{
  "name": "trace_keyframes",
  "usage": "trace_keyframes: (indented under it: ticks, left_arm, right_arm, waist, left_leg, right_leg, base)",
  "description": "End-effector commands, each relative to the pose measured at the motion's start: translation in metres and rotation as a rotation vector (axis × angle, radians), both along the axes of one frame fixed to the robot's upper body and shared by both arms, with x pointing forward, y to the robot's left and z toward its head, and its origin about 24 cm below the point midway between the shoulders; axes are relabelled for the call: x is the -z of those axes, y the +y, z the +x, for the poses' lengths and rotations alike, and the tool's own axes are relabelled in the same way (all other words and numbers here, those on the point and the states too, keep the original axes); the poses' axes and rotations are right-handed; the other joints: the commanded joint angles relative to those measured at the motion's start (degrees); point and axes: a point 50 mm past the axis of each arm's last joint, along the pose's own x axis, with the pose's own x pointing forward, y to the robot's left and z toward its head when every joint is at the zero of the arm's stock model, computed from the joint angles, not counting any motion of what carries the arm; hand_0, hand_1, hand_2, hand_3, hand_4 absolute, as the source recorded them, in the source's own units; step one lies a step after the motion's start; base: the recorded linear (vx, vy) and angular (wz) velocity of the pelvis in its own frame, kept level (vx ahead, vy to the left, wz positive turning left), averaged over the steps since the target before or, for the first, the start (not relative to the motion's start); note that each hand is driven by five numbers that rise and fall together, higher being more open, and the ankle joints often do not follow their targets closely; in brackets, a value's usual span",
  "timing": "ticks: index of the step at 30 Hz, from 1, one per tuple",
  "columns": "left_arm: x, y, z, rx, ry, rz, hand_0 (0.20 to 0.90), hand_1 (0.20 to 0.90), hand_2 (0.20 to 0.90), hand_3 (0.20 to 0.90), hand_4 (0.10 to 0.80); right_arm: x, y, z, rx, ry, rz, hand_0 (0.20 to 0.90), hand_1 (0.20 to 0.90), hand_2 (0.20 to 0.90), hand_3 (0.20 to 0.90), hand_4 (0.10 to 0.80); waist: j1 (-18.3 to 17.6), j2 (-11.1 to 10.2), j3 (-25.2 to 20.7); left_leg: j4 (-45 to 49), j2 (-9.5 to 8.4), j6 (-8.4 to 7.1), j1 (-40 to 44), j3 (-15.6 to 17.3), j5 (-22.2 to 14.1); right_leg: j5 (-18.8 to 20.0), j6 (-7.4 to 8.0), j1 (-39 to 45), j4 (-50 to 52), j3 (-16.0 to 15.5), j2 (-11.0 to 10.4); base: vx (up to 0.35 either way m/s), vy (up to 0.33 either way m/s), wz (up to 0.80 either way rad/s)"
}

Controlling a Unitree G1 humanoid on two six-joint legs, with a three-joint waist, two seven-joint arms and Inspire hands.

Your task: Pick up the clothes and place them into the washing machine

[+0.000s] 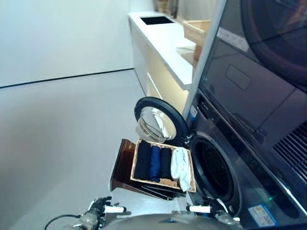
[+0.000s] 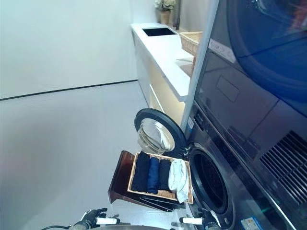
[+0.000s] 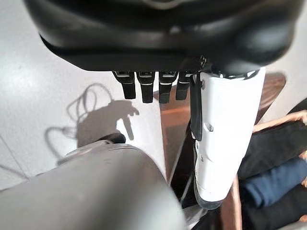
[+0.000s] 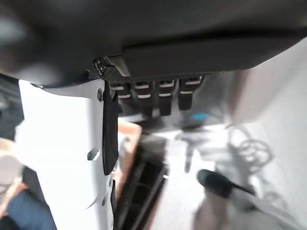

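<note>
Fingers on both hands hang straight and relaxed, clamped on nothing: the left hand point(image 1: 98, 209) and the right hand point(image 1: 211, 209) sit low and close to the robot, each with a white thumb cover, and each wrist view shows a row of short dark fingertips point(image 3: 151, 88) with floor and part of the stool past them. Just beyond the fingers stands a brown stool point(image 1: 123, 165), and on it rests a wicker basket point(image 1: 135, 163) holding the clothes: three dark rolls point(image 1: 153, 163), two black with a blue one between, and a white roll point(image 1: 180, 167) at the side nearest the washer. Past the right fingers, and touching distance from the basket's white end, gapes the drum opening point(image 1: 213, 172) of the washer point(image 1: 240, 158), its round door point(image 1: 158, 122) swung wide and standing behind the basket. Farther off runs a white counter point(image 1: 160, 40) with another basket point(image 1: 197, 29) on it. Nothing has been picked up yet, so the step in hand is judged to be the reach. It would go best with the right hand taking the white roll first, since that lies closest to the drum, closing on the roll's middle so it lifts whole, and clearing the basket rim before swinging across. The open door behind leaves that short path free.
</note>
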Motion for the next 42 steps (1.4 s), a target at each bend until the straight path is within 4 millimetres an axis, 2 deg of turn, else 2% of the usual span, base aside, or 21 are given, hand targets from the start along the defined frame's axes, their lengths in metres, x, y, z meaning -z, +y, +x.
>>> trace_keyframes:
  ticks: [1,2,3,5,11,13,15,16,18,19,20,21,22,23,24,30,34,35,37,42]
  left_arm:
    - [-0.006,-0.006,0.021,-0.006,-0.103,-0.033,0.9,0.9,0.9,0.9,0.8]
    - [-0.003,-0.005,0.012,-0.011,-0.08,-0.027,0.9,0.9,0.9,0.9,0.8]
    - [-0.003,-0.005,0.009,-0.005,-0.069,-0.021,0.9,0.9,0.9,0.9,0.8]
    - [-0.001,-0.003,0.004,0.017,-0.044,-0.01,0.9,0.9,0.9,0.9,0.8]
    - [-0.002,0.01,-0.005,0.001,-0.018,0.018,0.9,0.9,0.9,0.9,0.8]
    - [-0.002,0.013,-0.008,0.0,-0.009,0.027,0.9,0.9,0.9,0.9,0.8]
    - [-0.005,0.018,0.0,-0.014,-0.04,0.032,0.9,0.9,0.9,0.9,0.8]
    - [-0.006,0.017,0.006,-0.008,-0.055,0.03,0.9,0.9,0.9,0.9,0.8]
    - [-0.007,0.017,0.007,0.014,-0.049,0.038,0.9,0.9,0.9,0.9,0.8]
    - [-0.009,0.02,0.013,-0.016,-0.067,0.039,0.9,0.9,0.9,0.9,0.8]
    - [-0.009,0.02,0.013,-0.017,-0.068,0.039,0.9,0.9,0.9,0.9,0.8]
    - [-0.009,0.019,0.015,-0.022,-0.077,0.035,0.9,0.9,0.9,0.9,0.8]
    - [-0.01,0.013,0.02,-0.013,-0.101,0.022,0.9,0.9,0.9,0.9,0.8]
    - [-0.01,0.013,0.02,-0.014,-0.102,0.022,0.9,0.9,0.9,0.9,0.8]
    - [-0.012,0.009,0.029,-0.013,-0.138,0.01,0.9,0.9,0.9,0.9,0.8]
    - [-0.017,0.003,0.041,-0.03,-0.226,-0.027,0.9,0.9,0.9,0.9,0.8]
    - [-0.021,0.005,0.049,-0.049,-0.262,-0.028,0.9,0.9,0.9,0.9,0.8]
    - [-0.021,0.005,0.05,-0.049,-0.262,-0.028,0.9,0.9,0.9,0.9,0.8]
    - [-0.025,0.006,0.057,-0.055,-0.285,-0.021,0.9,0.9,0.9,0.9,0.8]
    - [-0.028,0.007,0.066,-0.058,-0.309,-0.011,0.9,0.9,0.9,0.9,0.8]
  right_arm:
    - [-0.013,-0.022,0.023,0.013,-0.086,-0.079,0.9,0.9,0.9,0.9,0.8]
    - [-0.015,-0.027,0.024,0.02,-0.09,-0.092,0.9,0.9,0.9,0.9,0.8]
    - [-0.016,-0.028,0.026,0.021,-0.093,-0.096,0.9,0.9,0.9,0.9,0.8]
    - [-0.018,-0.031,0.027,0.043,-0.097,-0.098,0.9,0.9,0.9,0.9,0.8]
    - [-0.021,-0.033,0.037,0.075,-0.123,-0.09,0.9,0.9,0.9,0.9,0.8]
    - [-0.023,-0.032,0.043,0.077,-0.137,-0.083,0.9,0.9,0.9,0.9,0.8]
    - [-0.033,-0.031,0.067,0.065,-0.205,-0.081,0.9,0.9,0.9,0.9,0.8]
    - [-0.038,-0.033,0.077,0.069,-0.232,-0.088,0.9,0.9,0.9,0.9,0.8]
    - [-0.041,-0.034,0.083,0.086,-0.251,-0.084,0.9,0.9,0.9,0.9,0.8]
    - [-0.048,-0.039,0.093,0.105,-0.293,-0.102,0.9,0.9,0.9,0.9,0.8]
    - [-0.048,-0.039,0.093,0.105,-0.293,-0.102,0.9,0.9,0.9,0.9,0.8]
    - [-0.054,-0.042,0.101,0.113,-0.322,-0.115,0.9,0.9,0.9,0.9,0.8]
    - [-0.067,-0.048,0.118,0.124,-0.376,-0.141,0.9,0.9,0.9,0.9,0.8]
    - [-0.068,-0.048,0.119,0.124,-0.376,-0.141,0.9,0.9,0.9,0.9,0.8]
    - [-0.082,-0.053,0.137,0.119,-0.432,-0.175,0.9,0.9,0.9,0.9,0.8]
    - [-0.134,-0.067,0.187,0.141,-0.579,-0.278,0.9,0.9,0.9,0.9,0.8]
    - [-0.171,-0.079,0.211,0.169,-0.655,-0.355,0.9,0.9,0.9,0.9,0.8]
    - [-0.171,-0.079,0.211,0.169,-0.655,-0.355,0.9,0.9,0.9,0.9,0.8]
    - [-0.188,-0.08,0.223,0.18,-0.703,-0.374,0.9,0.9,0.9,0.9,0.8]
    - [-0.199,-0.073,0.234,0.145,-0.738,-0.39,0.9,0.9,0.9,0.9,0.8]
  waist:
    - [-0.5,-1.6,-0.5]
    - [0.1,-0.1,-2.3]
    - [0.6,0.3,-2.9]
    - [0.0,0.6,-3.6]
    - [1.8,0.0,-4.5]
    - [2.2,0.1,-4.2]
    - [1.9,0.6,-1.6]
    - [2.2,0.7,-0.3]
    - [1.6,0.3,0.2]
    - [2.1,0.4,1.8]
    - [2.1,0.4,1.7]
    - [2.2,0.5,2.3]
    - [2.4,1.2,3.8]
    - [2.4,1.2,3.8]
    - [2.4,2.1,5.5]
    - [4.2,4.3,8.3]
    - [5.8,5.3,9.7]
    - [5.8,5.3,9.7]
    - [6.4,5.6,10.8]
    - [6.8,5.1,11.1]
  left_leg:
    - [-2.7,0.2,1.47,-2.4,0.8,0.1]
    - [-16.5,0.86,2.55,-0.4,1.6,0.1]
    - [-19.2,-0.02,3.19,1.1,-0.2,0.9]
    - [-20.3,0.4,3.29,2.2,1.2,1.0]
    - [-18.7,-2.31,5.38,3.7,2.7,-2.2]
    - [-18.7,-2.54,6.17,4.1,3.8,-3.0]
    - [-17.8,-1.9,6.71,2.9,4.2,-3.1]
    - [-17.1,-1.84,6.66,1.9,4.4,-3.5]
    - [-14.6,-2.49,6.55,-0.3,4.1,-4.1]
    - [-13.8,-2.38,6.2,-2.0,3.8,-4.1]
    - [-13.7,-2.37,6.2,-2.2,3.7,-4.1]
    - [-13.8,-2.28,6.11,-3.3,3.9,-3.9]
    - [-13.5,-2.25,6.09,-5.9,4.0,-3.2]
    - [-13.3,-2.19,6.08,-5.9,4.0,-3.5]
    - [-12.2,-2.55,6.37,-9.4,3.7,-3.0]
    - [-10.1,-3.96,6.64,-16.5,3.0,-2.5]
    - [-9.2,-4.47,6.42,-19.4,3.1,-2.4]
    - [-9.1,-4.47,6.42,-19.4,3.1,-2.4]
    - [-8.5,-4.74,6.21,-20.8,3.1,-2.4]
    - [-8.2,-5.27,6.23,-21.5,2.7,-2.5]
  right_leg:
    - [-0.4,1.11,0.6,-1.5,1.7,-0.1]
    - [-1.2,2.26,0.8,-2.2,2.0,0.6]
    - [-1.5,2.48,1.0,-2.1,2.5,0.5]
    - [-2.1,2.8,1.6,-1.7,2.7,0.0]
    - [-1.8,4.86,2.0,-0.8,3.3,-3.4]
    - [-2.0,5.43,0.0,3.3,3.6,-4.2]
    - [-2.4,5.55,-6.7,10.8,3.9,-2.8]
    - [-1.8,5.51,-9.0,10.4,2.2,-3.6]
    - [-1.3,4.49,-8.7,7.7,2.7,-3.7]
    - [-1.1,3.82,-9.4,6.7,1.8,-3.6]
    - [-1.1,3.81,-9.5,6.7,1.7,-3.6]
    - [-1.0,3.63,-10.1,6.3,1.1,-3.7]
    - [-0.9,3.51,-12.3,6.5,0.2,-3.9]
    - [-1.0,3.49,-12.4,6.6,0.3,-3.9]
    - [-1.1,3.24,-16.3,8.9,0.2,-4.0]
    - [-1.5,3.27,-23.1,12.4,0.4,-5.3]
    - [-1.2,3.35,-25.0,12.6,0.3,-6.0]
    - [-1.2,3.35,-25.0,12.6,0.3,-6.0]
    - [-1.3,3.31,-25.5,12.6,0.3,-6.3]
    - [-1.2,3.3,-25.5,12.3,0.3,-6.3]
  base:
    - [0.261,0.075,0.12]
    - [0.341,0.104,0.06]
    - [0.311,0.124,-0.03]
    - [0.173,0.077,0.01]
    - [0.168,0.083,-0.23]
    - [0.057,0.072,-0.28]
    - [-0.157,0.048,-0.35]
    - [-0.126,0.012,-0.46]
    - [-0.006,-0.048,-0.29]
    - [-0.034,-0.058,0.06]
    - [-0.083,-0.055,0.2]
    - [-0.145,-0.014,0.22]
    - [-0.143,-0.015,0.16]
    - [-0.247,0.038,0.1]
    - [-0.172,0.044,0.06]
    - [-0.065,0.072,0.08]
    - [0.018,0.068,0.04]
    - [0.016,0.042,0.1]
    - [0.034,0.053,0.0]
    - [0.045,0.026,0.1]
